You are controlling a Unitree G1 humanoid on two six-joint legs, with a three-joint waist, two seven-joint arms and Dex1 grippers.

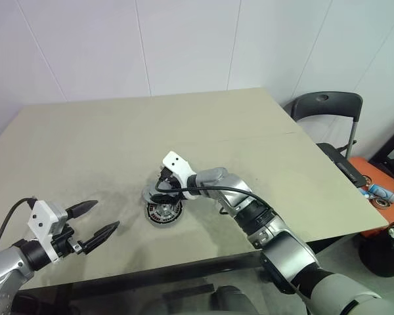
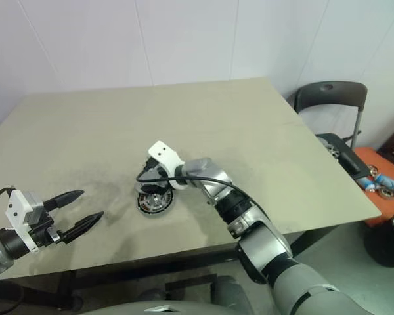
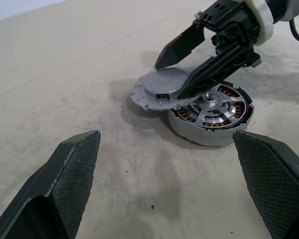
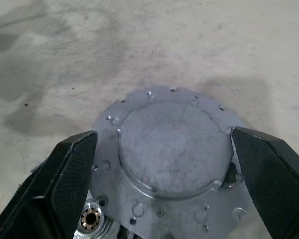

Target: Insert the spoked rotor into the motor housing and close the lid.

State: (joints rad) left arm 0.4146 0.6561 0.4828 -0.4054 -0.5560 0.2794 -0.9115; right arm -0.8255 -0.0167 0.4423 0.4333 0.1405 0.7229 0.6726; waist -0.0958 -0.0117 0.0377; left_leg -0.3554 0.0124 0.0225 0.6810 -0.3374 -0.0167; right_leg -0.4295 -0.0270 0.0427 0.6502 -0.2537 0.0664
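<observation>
Near the bench's (image 1: 85, 144) front edge, the spoked rotor (image 3: 217, 110) already sits in the motor housing (image 3: 209, 133), while the lid (image 4: 172, 149) leans on its rim between the right gripper's (image 3: 182, 69) released jaws, unclosed; the left gripper (image 1: 95, 220) hangs empty, jaws spread.

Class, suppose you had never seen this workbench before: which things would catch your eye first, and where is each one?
Near the middle of the table sits the motor housing, its copper windings showing around the spoked rotor already inside. The lid lies partly against the housing's rim, and the open right end effector is poised over it. The open left end effector hangs near the table's front edge, apart from the parts.
</observation>
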